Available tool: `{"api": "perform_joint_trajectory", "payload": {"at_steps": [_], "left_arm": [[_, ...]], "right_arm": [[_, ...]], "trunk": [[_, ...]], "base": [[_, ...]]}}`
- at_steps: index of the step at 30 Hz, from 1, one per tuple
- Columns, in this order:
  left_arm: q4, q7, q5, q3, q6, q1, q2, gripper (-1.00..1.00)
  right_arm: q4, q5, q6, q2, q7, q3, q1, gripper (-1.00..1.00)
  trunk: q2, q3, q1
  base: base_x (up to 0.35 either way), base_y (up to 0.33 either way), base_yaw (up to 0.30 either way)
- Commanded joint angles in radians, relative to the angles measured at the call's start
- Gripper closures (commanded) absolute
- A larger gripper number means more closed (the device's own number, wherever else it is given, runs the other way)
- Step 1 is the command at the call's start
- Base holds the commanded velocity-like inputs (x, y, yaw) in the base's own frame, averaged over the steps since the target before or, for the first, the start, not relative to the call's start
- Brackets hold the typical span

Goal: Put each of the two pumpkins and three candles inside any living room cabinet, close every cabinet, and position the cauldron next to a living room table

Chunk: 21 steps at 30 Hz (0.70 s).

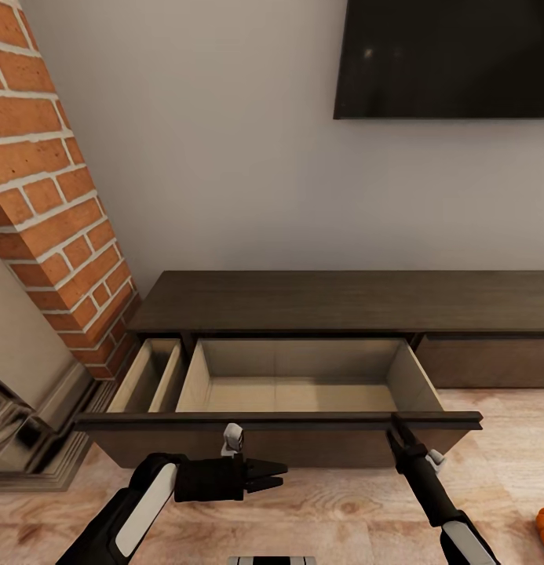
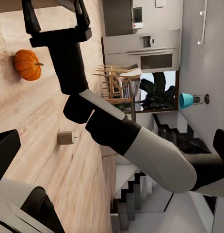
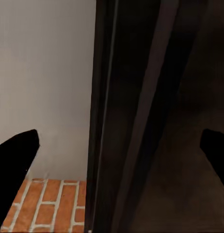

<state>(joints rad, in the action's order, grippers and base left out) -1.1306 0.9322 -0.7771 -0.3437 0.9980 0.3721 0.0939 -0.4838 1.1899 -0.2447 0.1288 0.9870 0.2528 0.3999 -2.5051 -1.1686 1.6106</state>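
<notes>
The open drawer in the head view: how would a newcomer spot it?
Below the wall-mounted black screen runs a long low dark-brown wooden cabinet. Its wide left-end drawer is pulled out, with a pale wood interior and nothing inside; the drawer front to its right is shut.

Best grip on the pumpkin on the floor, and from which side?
Take the pumpkin across its round ribbed body, coming straight down from above, fingers either side of the stem. It sits alone on bare floor, well apart from the candle, so a top approach looks clear. The stem seems too short to pinch.
</notes>
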Motion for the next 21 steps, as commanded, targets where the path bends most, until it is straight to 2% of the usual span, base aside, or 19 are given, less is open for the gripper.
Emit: {"api": "perform_joint_trajectory", "payload": {"at_steps": [1, 8, 21], "left_arm": [[0.0, 0.001, -0.002, -0.001, 0.004, 0.001, 0.001, -1.0], [0.0, 0.002, -0.002, -0.001, 0.004, 0.001, 0.001, -1.0], [0.0, 0.002, -0.002, -0.001, 0.004, 0.001, 0.001, -1.0]], "right_arm": [[0.001, 0.009, -0.01, 0.0, 0.002, 0.0, 0.0, -1.0], [0.001, 0.012, -0.01, 0.0, 0.001, 0.0, 0.0, -1.0], [0.001, 0.011, -0.01, 0.0, 0.002, 0.0, 0.0, -1.0]], "trunk": [[0.0, -0.001, 0.0], [0.0, -0.001, 0.0], [0.0, -0.001, 0.0]], "base": [[0.0, 0.0, 0.0], [-0.007, 0.0, 0.0], [-0.149, 0.0, 0.0]]}}
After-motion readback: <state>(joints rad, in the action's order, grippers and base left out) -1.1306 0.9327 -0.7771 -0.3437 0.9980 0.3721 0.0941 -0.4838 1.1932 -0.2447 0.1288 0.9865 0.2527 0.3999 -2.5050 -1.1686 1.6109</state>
